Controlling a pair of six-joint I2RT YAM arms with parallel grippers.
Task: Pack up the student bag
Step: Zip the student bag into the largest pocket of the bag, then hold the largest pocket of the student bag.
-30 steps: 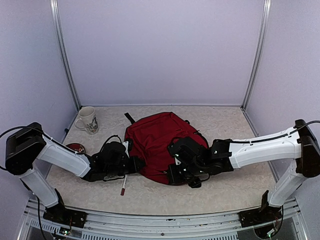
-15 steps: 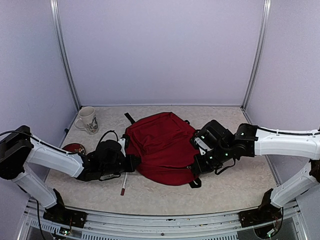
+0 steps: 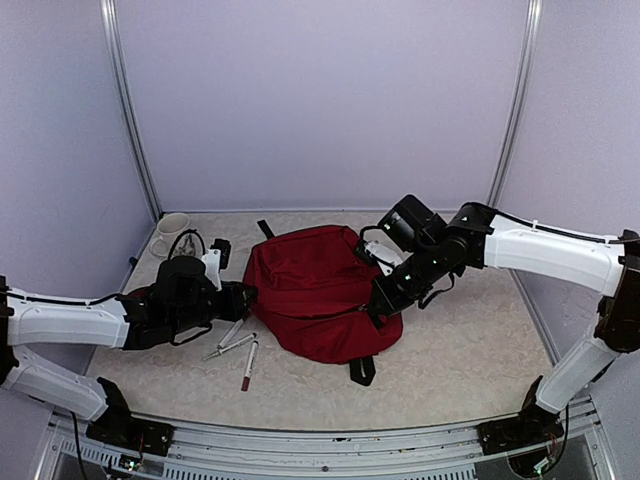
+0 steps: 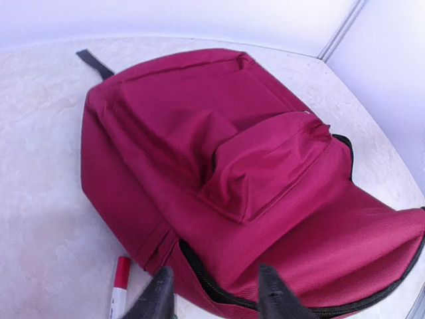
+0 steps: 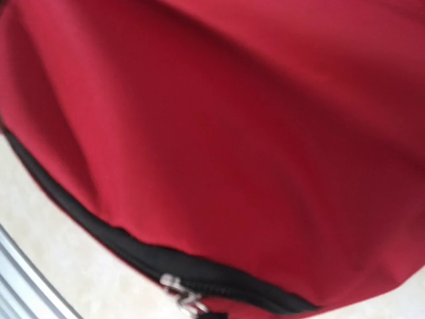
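The student bag is a dark-red backpack lying in the middle of the table, front pocket up. My left gripper is at its left edge, open. Its two dark fingertips stand either side of the bag's black zipper line without gripping it. My right gripper is shut at the bag's right side, and the fabric there is drawn up toward it. In the right wrist view, red fabric fills the frame. A metal zipper pull sits at the bottom edge. The right fingers themselves are hidden.
A white mug stands at the back left. Pens lie in front of the left arm, one with a red end and others beside it. A red-capped marker lies beside the left fingertips. Black straps stick out at the back and front.
My right gripper rose and swung back to the right, pulling the bag's right side with it. My left gripper opened and drew back to the left, uncovering more pens.
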